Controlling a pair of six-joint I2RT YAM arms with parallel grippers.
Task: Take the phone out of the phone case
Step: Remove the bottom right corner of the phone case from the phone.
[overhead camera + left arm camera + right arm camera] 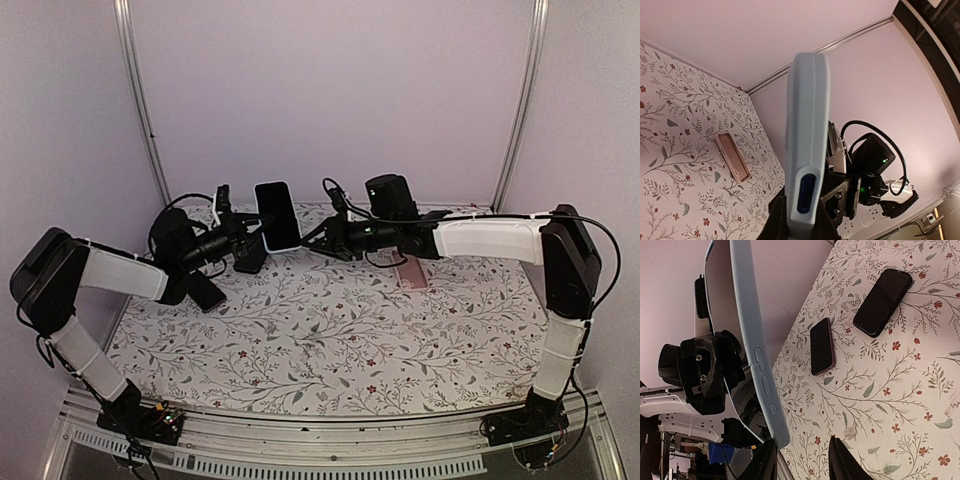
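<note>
A phone in a light blue case (277,215) is held upright above the back of the table. My left gripper (253,226) is shut on the middle of its left side. In the left wrist view the case (807,130) stands edge-on between my fingers (776,220). My right gripper (318,238) is open just right of the phone. In the right wrist view the case's side with its buttons (756,355) runs down to my left fingertip (766,460), while the other fingertip (840,460) stands apart over the table. The phone's dark screen shows in the top view and, at a slant, in the right wrist view.
An empty pink case (412,275) lies on the floral cloth at the right, also in the left wrist view (732,156). Two dark phones (250,256) (206,290) lie at the left, seen in the right wrist view (821,346) (883,295). Walls close the back and sides.
</note>
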